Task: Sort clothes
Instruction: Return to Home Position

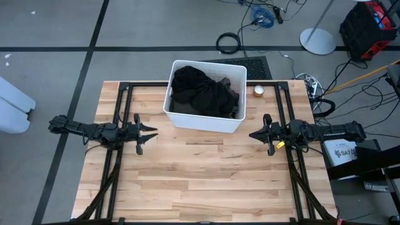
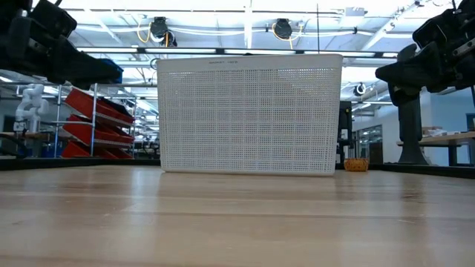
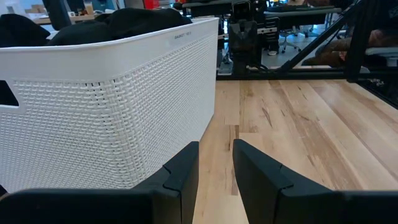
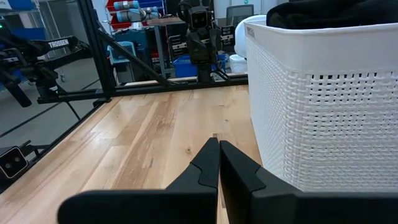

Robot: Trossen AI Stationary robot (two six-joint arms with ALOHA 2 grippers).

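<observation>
Hovering above table [image 1: 206, 181], left gripper [image 1: 152, 130] slightly parted, empty | right gripper [image 1: 252, 134] closed tight, empty | black clothes [image 1: 201, 92] piled inside white bin [image 1: 203, 124], standing near both grippers

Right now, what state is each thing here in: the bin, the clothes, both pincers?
white bin: upright on the table, holding clothes.
black clothes: piled inside the bin, heaped up to about its rim.
left pincer: empty, fingers slightly apart, held above the table to the left of the bin.
right pincer: empty, fingers shut together, held above the table to the right of the bin.
</observation>
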